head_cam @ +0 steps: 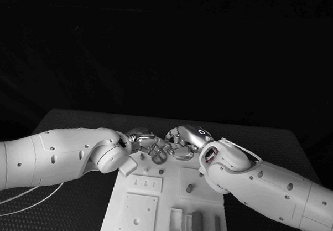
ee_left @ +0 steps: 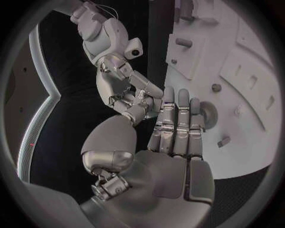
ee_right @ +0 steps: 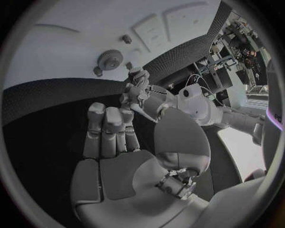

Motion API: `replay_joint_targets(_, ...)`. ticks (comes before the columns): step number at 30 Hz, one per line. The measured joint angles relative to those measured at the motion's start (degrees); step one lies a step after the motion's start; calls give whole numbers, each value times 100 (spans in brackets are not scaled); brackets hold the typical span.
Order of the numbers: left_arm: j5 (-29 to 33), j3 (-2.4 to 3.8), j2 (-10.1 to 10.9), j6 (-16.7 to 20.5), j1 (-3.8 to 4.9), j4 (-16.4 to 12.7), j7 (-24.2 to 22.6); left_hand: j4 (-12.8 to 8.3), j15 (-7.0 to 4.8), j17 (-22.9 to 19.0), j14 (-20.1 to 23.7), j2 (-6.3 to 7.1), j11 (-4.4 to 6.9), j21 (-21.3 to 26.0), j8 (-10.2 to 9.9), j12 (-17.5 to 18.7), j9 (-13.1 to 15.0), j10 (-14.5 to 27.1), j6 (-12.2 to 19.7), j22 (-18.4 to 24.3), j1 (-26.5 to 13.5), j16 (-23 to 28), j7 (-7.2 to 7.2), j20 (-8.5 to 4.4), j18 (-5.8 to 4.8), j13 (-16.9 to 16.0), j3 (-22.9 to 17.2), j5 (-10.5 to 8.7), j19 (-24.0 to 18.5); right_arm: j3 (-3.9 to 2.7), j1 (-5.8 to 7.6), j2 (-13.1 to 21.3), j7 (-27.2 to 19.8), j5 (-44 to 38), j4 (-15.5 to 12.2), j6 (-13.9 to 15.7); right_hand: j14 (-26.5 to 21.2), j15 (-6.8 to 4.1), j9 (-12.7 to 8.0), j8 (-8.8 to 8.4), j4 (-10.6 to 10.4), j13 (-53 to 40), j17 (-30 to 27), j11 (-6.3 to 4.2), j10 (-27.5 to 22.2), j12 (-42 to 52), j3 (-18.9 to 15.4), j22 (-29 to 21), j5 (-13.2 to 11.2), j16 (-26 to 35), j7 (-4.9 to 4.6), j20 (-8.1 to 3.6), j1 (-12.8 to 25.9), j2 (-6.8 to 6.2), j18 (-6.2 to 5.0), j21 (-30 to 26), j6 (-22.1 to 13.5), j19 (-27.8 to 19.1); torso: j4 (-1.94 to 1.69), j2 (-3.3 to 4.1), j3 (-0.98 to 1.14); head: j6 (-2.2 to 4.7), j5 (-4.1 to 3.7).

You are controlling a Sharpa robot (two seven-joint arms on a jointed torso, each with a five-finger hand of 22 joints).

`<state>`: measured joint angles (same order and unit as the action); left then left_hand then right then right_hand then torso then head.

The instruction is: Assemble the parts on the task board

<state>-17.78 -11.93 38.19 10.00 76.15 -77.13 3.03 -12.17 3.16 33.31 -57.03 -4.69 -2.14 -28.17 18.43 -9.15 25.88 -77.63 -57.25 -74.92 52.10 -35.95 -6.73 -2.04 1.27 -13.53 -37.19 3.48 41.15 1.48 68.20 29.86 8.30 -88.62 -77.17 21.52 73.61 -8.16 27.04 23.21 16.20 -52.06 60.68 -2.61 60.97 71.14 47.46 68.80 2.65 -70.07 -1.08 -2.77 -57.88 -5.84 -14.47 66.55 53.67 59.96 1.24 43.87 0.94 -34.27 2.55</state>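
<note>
Both my hands meet at the far end of the task board [head_cam: 123,222], which lies in the middle of the black table [head_cam: 69,122]. My left hand [head_cam: 149,145] and my right hand [head_cam: 184,139] nearly touch, fingers extended, and I cannot tell whether either holds anything. A grey gear [ee_right: 110,59] sits on the board near small grey pegs [ee_right: 126,39].

My hands: left hand [head_cam: 149,145] and right hand [head_cam: 185,141], silver. Task board [head_cam: 163,226]: white; parts [head_cam: 197,219] grey. Table [head_cam: 78,120]: black, fine dotted weave.
</note>
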Motion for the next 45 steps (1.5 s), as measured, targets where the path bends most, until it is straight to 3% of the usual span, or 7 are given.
replay_joint_targets(6, -7, -3, -4, 2, -3, -3, 4, -46, -40, 19, -40, -12, 33, -29, 61, -34, 58, -73, -61, 0, -88, -50, 21, -44, 0, -42, -46, -1, 0, 3, 1, -1, -63, 141, 61, -3, -109, 106, 178, -233, 7, 45, -14, 151, -152, -127, -283, -31, 224, 87, -107, 73, 207, -401, 0, -34, 186, -75, 1, 1, 1, 0, 0)
replay_joint_targets(9, -13, 4, -2, 3, 1, 3, 4, -49, -40, 22, -40, -8, 40, -29, 61, -57, 60, -79, -69, 0, -98, -71, 28, -43, 0, -52, -48, -1, 0, 11, -4, 10, -90, 207, 69, -2, -211, 208, 138, -448, 26, 84, -14, 273, -305, -236, -586, -48, 224, 133, -423, 144, 247, -509, 55, -81, 72, -171, -3, 0, 2, 1, 0)
replay_joint_targets(13, -39, 13, 9, 7, 13, 39, 4, -71, -62, 27, -62, -4, 61, -50, 61, -60, 63, -101, -70, 1, -110, -110, 28, -64, -1, -66, -70, -21, 20, 21, -20, 72, -124, 277, 103, 40, -334, 331, 6, -651, 33, 127, -14, 383, -476, -287, -841, -69, 178, 184, -635, 205, 209, -605, 69, -159, -127, -330, -4, 0, 4, 1, 0)
replay_joint_targets(32, -751, 14, 157, -106, 13, 124, 162, -72, -207, 113, -291, 11, 183, -283, 194, -327, 302, -347, -195, 2, -275, -387, 71, -228, -85, -316, -70, -22, 186, -2, -20, 807, -619, 915, 224, 576, -530, 459, -132, -830, -15, 251, -55, 537, -663, -287, -914, -121, 933, 223, -739, 346, 43, -658, 70, -222, -440, -533, 7, -3, 12, -5, 51)
replay_joint_targets(37, -1224, 14, 271, -194, 14, -5, 332, -55, -355, 237, -483, 40, 314, -535, 274, -758, 488, -481, -225, 2, -305, -722, 101, -286, -85, -628, -53, -23, 375, -41, -9, 898, -820, 1276, 452, 615, -568, 461, -150, -830, -31, 296, -92, 537, -702, -287, -789, -138, 1024, 257, -752, 389, 16, -631, 68, -266, -472, -576, 6, -7, 15, -25, 64)
replay_joint_targets(40, -1473, 14, 352, -238, 14, -115, 458, -59, -530, 344, -743, 129, 415, -822, 361, -1221, 644, -602, -309, 2, -293, -1047, 125, -341, -85, -951, -54, 319, 655, -43, -7, 919, -897, 1440, 570, 619, -586, 479, -151, -830, -31, 312, -103, 537, -702, -287, -776, -145, 1044, 285, -767, 408, 16, -631, 65, -266, -481, -595, 1, -11, 15, -49, 76)
replay_joint_targets(45, -1880, 14, 522, -289, 14, -344, 697, -117, -911, 608, -1201, 171, 568, -1537, 340, -2722, 891, -596, -309, -2, -329, -1896, 208, -494, -71, -2054, -66, 407, 1137, -55, -3, 917, -987, 1644, 718, 618, -586, 479, -158, -830, -30, 326, -117, 557, -722, -287, -776, -144, 1044, 285, -781, 409, 16, -631, 65, -266, -471, -595, -7, -23, 22, -87, 94)
